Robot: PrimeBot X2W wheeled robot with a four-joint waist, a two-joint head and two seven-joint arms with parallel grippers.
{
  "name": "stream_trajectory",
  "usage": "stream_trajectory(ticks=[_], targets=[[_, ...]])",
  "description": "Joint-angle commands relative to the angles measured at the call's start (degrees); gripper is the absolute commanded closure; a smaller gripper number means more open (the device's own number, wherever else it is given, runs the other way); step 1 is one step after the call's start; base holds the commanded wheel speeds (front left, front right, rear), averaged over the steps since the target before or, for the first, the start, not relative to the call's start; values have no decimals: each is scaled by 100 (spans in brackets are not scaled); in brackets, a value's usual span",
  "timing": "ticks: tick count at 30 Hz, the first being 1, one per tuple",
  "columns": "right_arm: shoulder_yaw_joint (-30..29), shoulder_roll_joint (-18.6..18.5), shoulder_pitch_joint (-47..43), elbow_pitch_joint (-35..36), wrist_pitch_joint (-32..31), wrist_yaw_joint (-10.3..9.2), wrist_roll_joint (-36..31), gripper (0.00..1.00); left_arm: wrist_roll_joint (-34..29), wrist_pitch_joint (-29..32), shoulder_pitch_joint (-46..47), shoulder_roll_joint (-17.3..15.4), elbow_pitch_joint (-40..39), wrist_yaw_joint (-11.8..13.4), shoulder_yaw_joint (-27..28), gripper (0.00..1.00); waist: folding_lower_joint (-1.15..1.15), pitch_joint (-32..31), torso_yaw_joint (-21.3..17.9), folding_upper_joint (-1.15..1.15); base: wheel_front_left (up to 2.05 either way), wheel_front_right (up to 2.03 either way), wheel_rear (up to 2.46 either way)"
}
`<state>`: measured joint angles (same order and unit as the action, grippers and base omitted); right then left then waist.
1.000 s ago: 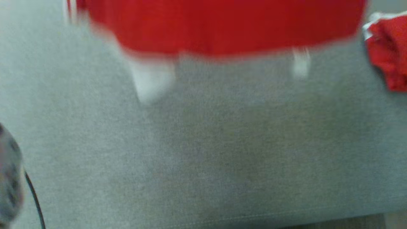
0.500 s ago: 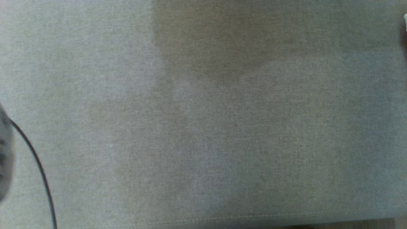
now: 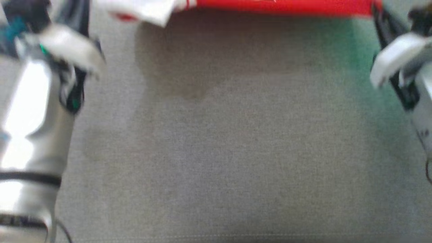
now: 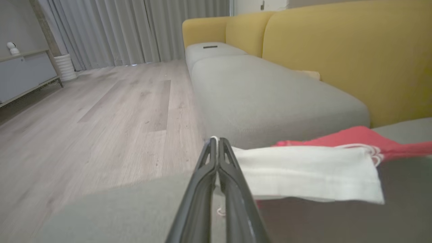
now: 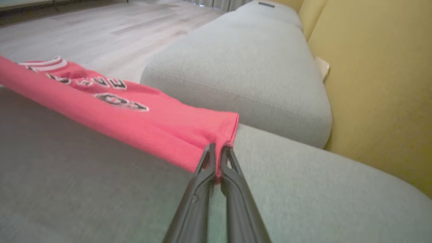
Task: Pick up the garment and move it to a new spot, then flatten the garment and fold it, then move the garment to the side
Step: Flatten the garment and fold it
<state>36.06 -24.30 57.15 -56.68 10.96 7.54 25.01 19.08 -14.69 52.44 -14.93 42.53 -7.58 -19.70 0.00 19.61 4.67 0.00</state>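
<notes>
Left tool (image 4: 216,140): closed up tight, clamped on the white end of the garment (image 4: 303,172). A sliver of white cloth pokes out at the tip end. Right tool (image 5: 217,146): also closed, pinching the red end at its corner fold. So I've got the garment held at both ends, strung out as a long folded band between the two tools.

Head view is blurry. Left forearm (image 3: 30,118) comes up the left edge and right forearm (image 3: 422,94) up the right edge, both reaching toward the top of the frame. Grey seat cushion (image 3: 216,152) spans between them, bare in the middle. Garment runs along the top edge there, white part toward the left tool, red across to the right tool, with a dark shadow on the cushion just under it. Looks lifted off the cushion.

Right wrist view: the red band has black-and-white lettering on its upper face and white striped trim at the far end.

Further out: a second grey cushion (image 4: 270,98) sits next in line. There's a small dark flat item (image 4: 210,47) on the one beyond it; I can't tell what it is. Yellow backrest (image 4: 337,50) runs behind the cushions. Past those are a pale wood floor (image 4: 101,111), a grey cabinet (image 4: 23,74) at the wall, and grey curtains (image 4: 135,30) at the far end.
</notes>
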Motion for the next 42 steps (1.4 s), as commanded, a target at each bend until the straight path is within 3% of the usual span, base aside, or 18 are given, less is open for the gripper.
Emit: stream_trajectory(ticks=[1,9,18,28,32,37,42], targets=[[142,-197,-192,192,-47,-5,214,100,43,-29,-53,-388,-215,10,66,100,0,-259,86,0,0,0,0],[999,-872,-1330,758,-395,-5,1275,100,98,-30,-1433,-738,-539,10,-852,100,0,-891,261,0,0,0,0],[1698,-1486,-1964,1353,-804,-5,2000,100,527,154,-2269,-1339,-1274,9,-1678,100,0,-1354,344,0,0,0,0],[2077,-2024,-2678,2043,-1262,-5,2785,100,866,666,-3091,-1936,-2374,14,-1899,100,0,-1732,361,0,0,0,0],[2203,-2309,-2991,2515,-1566,-5,3116,100,960,921,-3459,-2171,-2967,141,-1915,100,0,-1811,325,0,0,0,0],[2070,-2612,-2939,3022,-1859,-5,3241,100,976,1120,-3550,-2385,-3536,381,-1814,100,0,-1601,221,0,0,0,0],[1837,-2580,-2715,3028,-2122,-5,3302,100,877,1206,-3159,-2409,-3540,427,-1731,100,0,-1251,170,0,0,0,0]])
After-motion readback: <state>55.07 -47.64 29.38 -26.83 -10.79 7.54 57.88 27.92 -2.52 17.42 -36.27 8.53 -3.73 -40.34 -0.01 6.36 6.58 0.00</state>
